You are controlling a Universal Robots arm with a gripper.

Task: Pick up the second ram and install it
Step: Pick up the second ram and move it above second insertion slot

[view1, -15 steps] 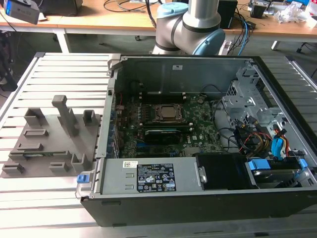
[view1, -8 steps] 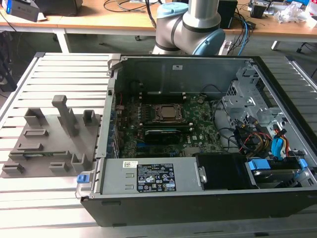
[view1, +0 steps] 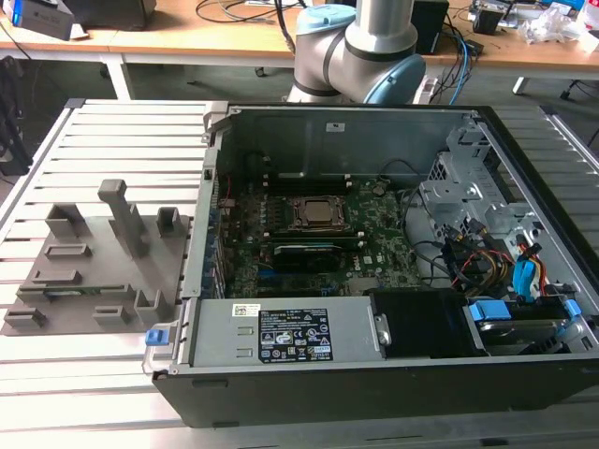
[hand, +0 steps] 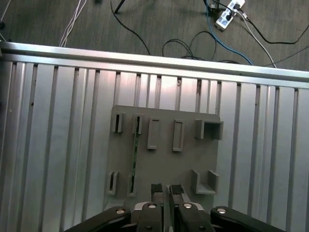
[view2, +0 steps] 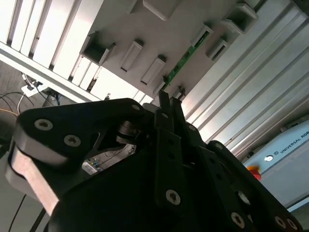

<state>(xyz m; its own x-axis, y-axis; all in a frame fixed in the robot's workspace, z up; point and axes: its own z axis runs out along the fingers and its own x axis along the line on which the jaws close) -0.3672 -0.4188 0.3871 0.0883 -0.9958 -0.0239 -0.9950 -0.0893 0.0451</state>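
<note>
The second ram (hand: 134,157) is a thin green stick standing on edge in the slotted blocks of a grey holder plate (hand: 164,164); in the second wrist view the ram (view2: 186,60) shows as a green strip on the same plate (view2: 159,34). My gripper (hand: 165,190) hangs well above the plate, off to one side of the ram and not touching it. Its two dark fingers (hand: 156,189) are drawn close together with nothing between them, and the gripper (view2: 171,99) looks the same in the second wrist view.
The holder plate (view1: 94,271) lies on a slatted aluminium table (view1: 56,159) at the exterior view's left. An open computer case (view1: 374,281) stands beside it, with the CPU socket (view1: 318,213), a black card (view1: 309,253) and drive cables. The arm's base (view1: 356,47) stands behind the case.
</note>
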